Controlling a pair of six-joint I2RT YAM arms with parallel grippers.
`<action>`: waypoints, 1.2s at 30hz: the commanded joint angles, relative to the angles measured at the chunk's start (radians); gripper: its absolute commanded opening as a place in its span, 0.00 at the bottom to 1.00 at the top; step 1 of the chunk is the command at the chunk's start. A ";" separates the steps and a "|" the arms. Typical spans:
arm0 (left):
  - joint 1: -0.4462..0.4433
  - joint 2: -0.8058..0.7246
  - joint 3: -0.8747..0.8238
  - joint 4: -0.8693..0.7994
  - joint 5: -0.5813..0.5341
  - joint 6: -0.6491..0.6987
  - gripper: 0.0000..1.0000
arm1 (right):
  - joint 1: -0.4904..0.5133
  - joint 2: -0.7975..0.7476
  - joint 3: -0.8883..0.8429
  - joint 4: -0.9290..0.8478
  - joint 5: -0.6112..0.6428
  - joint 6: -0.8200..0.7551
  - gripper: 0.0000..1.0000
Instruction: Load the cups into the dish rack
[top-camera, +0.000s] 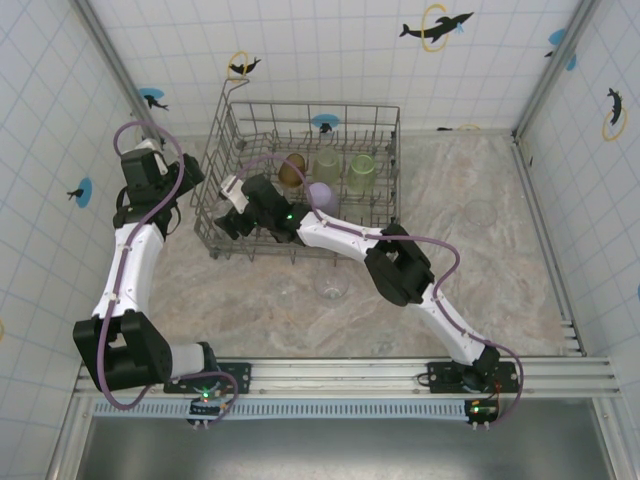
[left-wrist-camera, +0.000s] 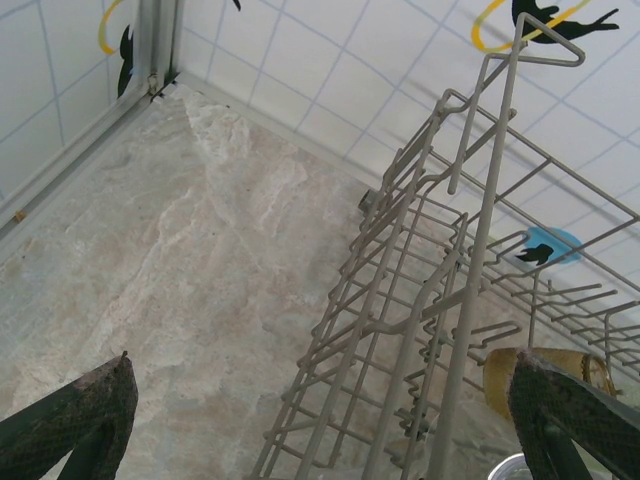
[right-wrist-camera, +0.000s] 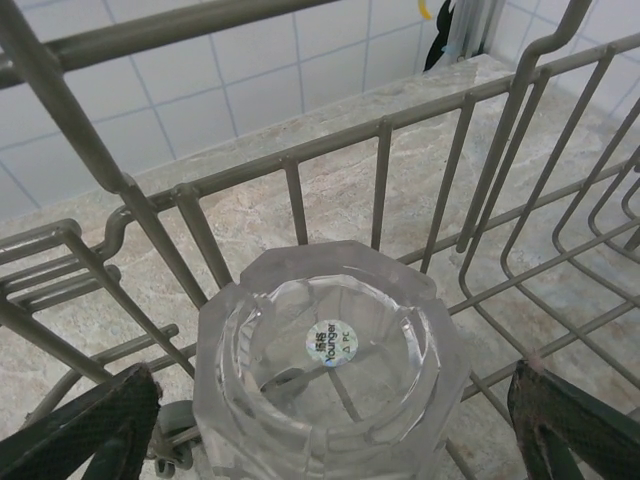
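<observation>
The dish rack (top-camera: 215, 170) stands at the back centre of the table. Inside it sit an amber cup (top-camera: 292, 170), two pale green cups (top-camera: 327, 163) and a lilac cup (top-camera: 322, 197). My right gripper (top-camera: 232, 215) reaches into the rack's front left part. There its fingers (right-wrist-camera: 575, 425) stand open on either side of a clear cup (right-wrist-camera: 330, 340) set upside down on the wires, with a gap on the right side. My left gripper (top-camera: 165, 170) hangs open beside the rack's left wall (left-wrist-camera: 400, 300), holding nothing. The amber cup (left-wrist-camera: 545, 372) shows through the wires.
Clear cups stand on the marble table in front of the rack (top-camera: 331, 285) and at the right (top-camera: 481, 212). Tiled walls close in the back and both sides. The right arm (top-camera: 400, 265) stretches across the table's middle.
</observation>
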 joint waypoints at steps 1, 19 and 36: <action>0.008 -0.002 -0.011 0.010 0.008 -0.010 0.97 | 0.028 -0.036 0.011 0.011 0.018 -0.002 0.97; 0.010 -0.008 -0.019 0.018 0.005 -0.012 0.97 | 0.020 -0.163 -0.058 0.051 0.004 0.044 1.00; 0.015 -0.016 -0.026 0.036 0.012 -0.026 0.97 | -0.031 -0.316 -0.167 0.028 0.110 0.042 1.00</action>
